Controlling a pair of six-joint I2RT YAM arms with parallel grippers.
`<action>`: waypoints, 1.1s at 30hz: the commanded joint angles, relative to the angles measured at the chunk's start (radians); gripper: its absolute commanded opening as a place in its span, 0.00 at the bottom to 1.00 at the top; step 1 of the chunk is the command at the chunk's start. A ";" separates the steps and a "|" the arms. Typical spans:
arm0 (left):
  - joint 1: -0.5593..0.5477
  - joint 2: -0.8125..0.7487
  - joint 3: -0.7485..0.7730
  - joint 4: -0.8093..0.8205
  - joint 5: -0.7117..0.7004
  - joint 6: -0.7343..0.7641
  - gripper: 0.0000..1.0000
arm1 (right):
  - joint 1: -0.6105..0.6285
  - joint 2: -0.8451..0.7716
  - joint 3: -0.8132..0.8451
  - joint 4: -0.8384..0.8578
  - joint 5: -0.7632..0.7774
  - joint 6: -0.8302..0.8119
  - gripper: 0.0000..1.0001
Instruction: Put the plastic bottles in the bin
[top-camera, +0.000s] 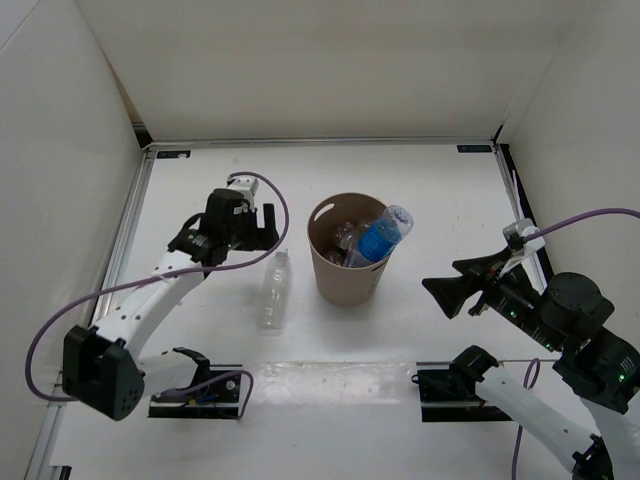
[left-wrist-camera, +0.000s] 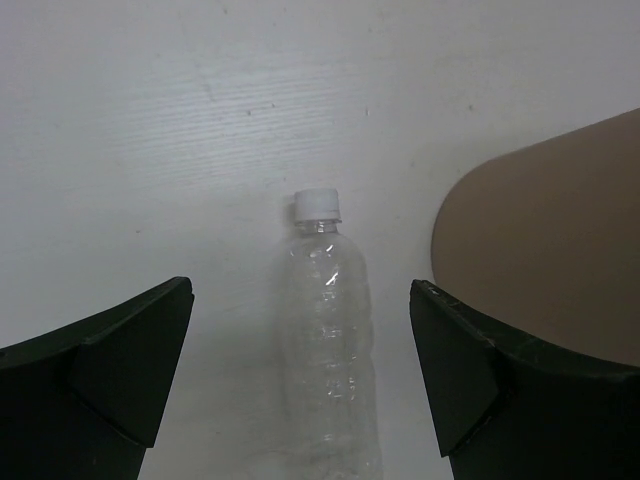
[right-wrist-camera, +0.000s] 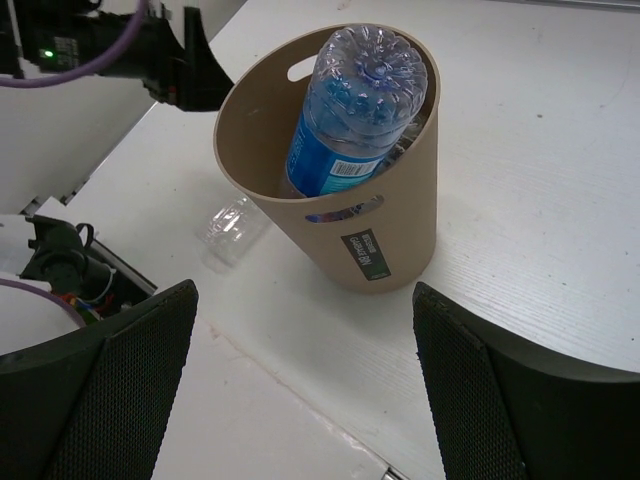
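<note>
One clear bottle (top-camera: 275, 290) lies on its side on the desk (top-camera: 450, 190), just left of the bin (top-camera: 345, 285), untouched. The bin holds a blue-labelled bottle (top-camera: 382, 237) poking above the rim, with more clear ones beneath. I judge the job nearly done, with one bottle left. My left end effector (top-camera: 262, 228) hovers near that bottle's cap end, wide and empty. The right end effector (top-camera: 447, 281), also wide and empty, sits beyond the bin.

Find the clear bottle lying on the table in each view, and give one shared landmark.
Top external: clear bottle lies left of centre, beside the bin.
Left wrist: clear bottle bottom centre, cap toward the top; bin at right.
Right wrist: clear bottle left of middle, partly hidden behind the bin.
Shared landmark: the bin.
</note>
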 joint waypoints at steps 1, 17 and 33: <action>0.006 0.040 -0.018 0.040 0.081 -0.028 1.00 | -0.003 0.003 0.007 0.001 0.003 -0.007 0.89; -0.057 0.344 -0.033 0.108 0.148 -0.020 1.00 | -0.009 0.012 -0.003 -0.017 0.028 -0.023 0.89; -0.070 0.476 0.085 -0.078 0.101 -0.009 0.66 | -0.012 0.022 0.010 -0.029 0.052 -0.029 0.89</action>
